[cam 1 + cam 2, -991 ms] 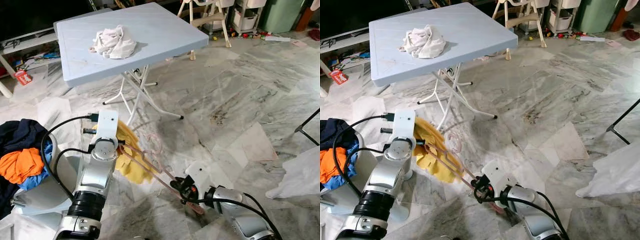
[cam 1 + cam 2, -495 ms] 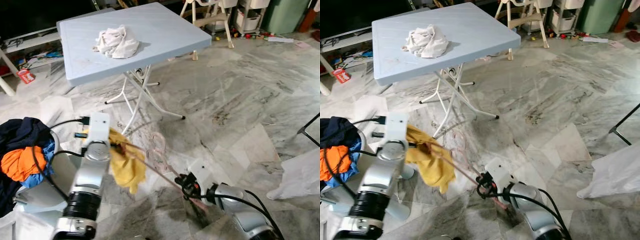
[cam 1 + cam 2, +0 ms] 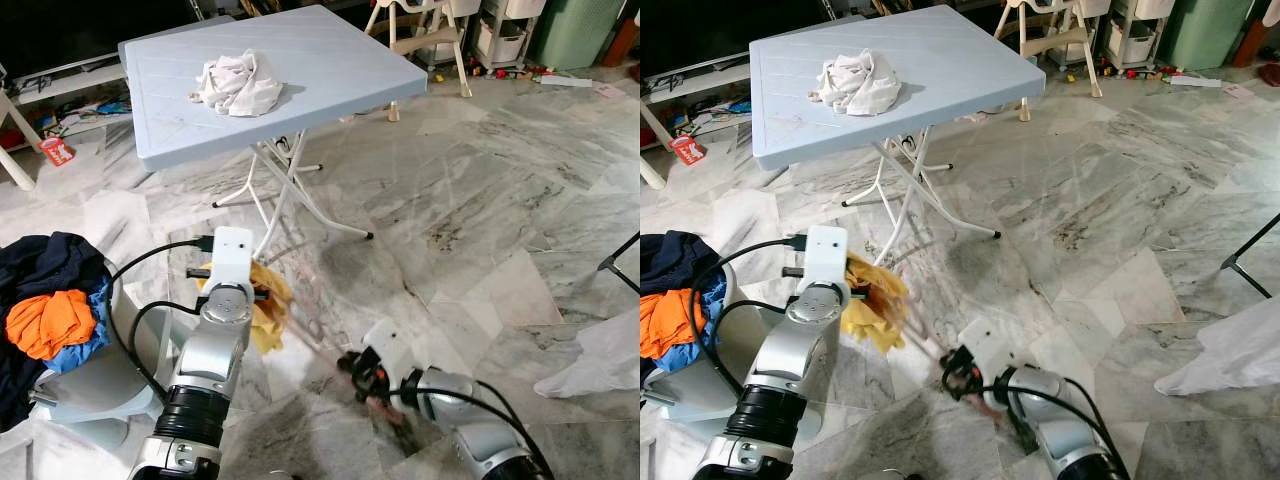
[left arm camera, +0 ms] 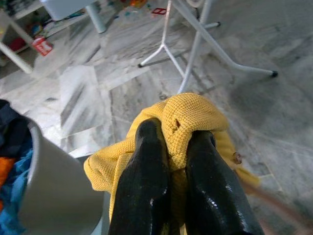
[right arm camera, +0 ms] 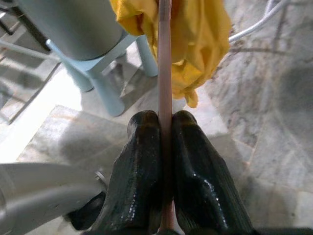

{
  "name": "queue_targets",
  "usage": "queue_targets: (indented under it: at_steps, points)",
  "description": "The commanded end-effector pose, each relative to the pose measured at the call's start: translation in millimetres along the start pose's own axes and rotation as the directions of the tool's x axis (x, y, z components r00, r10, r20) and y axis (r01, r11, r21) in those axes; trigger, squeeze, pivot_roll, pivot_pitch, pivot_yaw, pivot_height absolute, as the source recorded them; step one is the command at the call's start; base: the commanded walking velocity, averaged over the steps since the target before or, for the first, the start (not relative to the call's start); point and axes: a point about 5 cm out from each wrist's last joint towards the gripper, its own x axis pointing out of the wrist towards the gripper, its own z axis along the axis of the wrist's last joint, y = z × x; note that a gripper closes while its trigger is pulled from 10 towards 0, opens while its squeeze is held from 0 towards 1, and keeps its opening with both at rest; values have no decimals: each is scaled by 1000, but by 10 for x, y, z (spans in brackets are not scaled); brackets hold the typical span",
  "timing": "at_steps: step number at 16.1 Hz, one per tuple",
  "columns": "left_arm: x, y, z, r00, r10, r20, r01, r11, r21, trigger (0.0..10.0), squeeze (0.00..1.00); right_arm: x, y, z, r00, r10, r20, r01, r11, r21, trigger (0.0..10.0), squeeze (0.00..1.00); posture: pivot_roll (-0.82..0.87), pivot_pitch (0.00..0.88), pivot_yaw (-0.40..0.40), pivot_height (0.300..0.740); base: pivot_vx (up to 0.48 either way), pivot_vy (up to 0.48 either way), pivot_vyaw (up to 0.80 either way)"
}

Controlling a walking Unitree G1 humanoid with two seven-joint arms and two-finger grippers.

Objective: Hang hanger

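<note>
Pink hanger (image 5: 165,54) (thin rod) clamped by right hand (image 5: 165,128); left hand (image 4: 172,134) pinching yellow cloth (image 4: 188,116)

A mustard-yellow knitted garment (image 4: 188,117) hangs beside a pale pink hanger (image 5: 165,63), both set against a floor (image 3: 480,180) of grey-and-white veined marble. The left gripper (image 4: 168,147) and right gripper (image 5: 165,142) have glossy black fingers on silver arms. Beyond the garment, a light blue tabletop (image 3: 320,60) carries a crumpled white cloth (image 3: 238,82). Beside the garment, a laundry pile (image 3: 45,310) shows orange, blue and navy over a pale grey basket (image 4: 54,186).
</note>
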Motion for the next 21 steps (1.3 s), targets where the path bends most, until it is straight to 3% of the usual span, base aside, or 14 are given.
queue_targets:
  at_steps: [1, 5, 7, 9, 11, 12, 13, 14, 17, 18, 19, 21]
  points:
    - [-12, 19, 126, 999, 2, 49, -1, 1000, -10, 10000, 0, 34, 56, 30, 1000, 20, 10, -19, 1000, -15, 10000, 0, 58, 57, 95, 740, 0, 0, 0]
    - [-39, 57, 126, 999, 28, 46, -28, 1000, -12, 10000, 0, 50, -66, 2, 996, -90, -8, 91, 995, 48, 10000, 0, 59, 59, 95, 740, 0, 0, 0]
    - [-55, 145, 90, 997, 53, 48, -51, 998, -37, 10000, 0, 28, -246, -46, 973, -225, -47, 230, 955, 186, 10000, 0, 62, 60, 92, 740, 0, 0, 0]
    - [-81, 118, 73, 999, 7, 51, -4, 998, -58, 10000, 0, 2, -375, -65, 947, -314, -65, 318, 889, 330, 10000, 0, 65, 61, 89, 740, 0, 0, 0]
    - [-110, 54, 59, 998, -40, 55, 44, 997, -61, 10000, 0, -38, -525, -56, 905, -417, -82, 407, 796, 447, 10000, 0, 67, 63, 88, 740, 0, 0, 0]
    - [-126, -2, 37, 995, -82, 50, 84, 995, -54, 10000, 0, -63, -611, -47, 875, -475, -96, 453, 732, 509, 10000, 0, 67, 63, 88, 740, 0, 0, 0]
    - [-136, -36, 15, 994, -99, 41, 101, 994, -49, 10000, 0, -74, -655, -22, 864, -495, -91, 458, 700, 548, 10000, 0, 67, 63, 88, 740, 0, 0, 0]
    - [-153, -135, -81, 989, -151, 2, 151, 988, -20, 10000, 0, -101, -745, 53, 837, -542, -72, 465, 636, 616, 10000, 0, 65, 62, 91, 740, 0, 0, 0]
    - [-149, -264, -210, 982, -187, -40, 188, 982, 34, 10000, 0, -116, -838, 179, 807, -589, -44, 456, 574, 680, 10000, 0, 57, 57, 91, 740, 0, 0, 0]
    - [-124, -263, -236, 985, -169, -44, 171, 984, 55, 10000, 0, -103, -840, 233, 812, -584, -24, 432, 571, 698, 10000, 0, 56, 56, 91, 740, 0, 0, 0]
    - [-83, -213, -238, 992, -120, -39, 123, 990, 65, 10000, 0, -78, -816, 293, 829, -559, 6, 403, 604, 688, 10000, 0, 50, 54, 92, 740, 0, 0, 0]
    - [0, -71, -173, 999, -27, -20, 27, 999, 28, 10000, 0, -8, -673, 339, 896, -440, 56, 309, 709, 634, 10000, 0, 47, 51, 90, 740, 0, 0, 0]
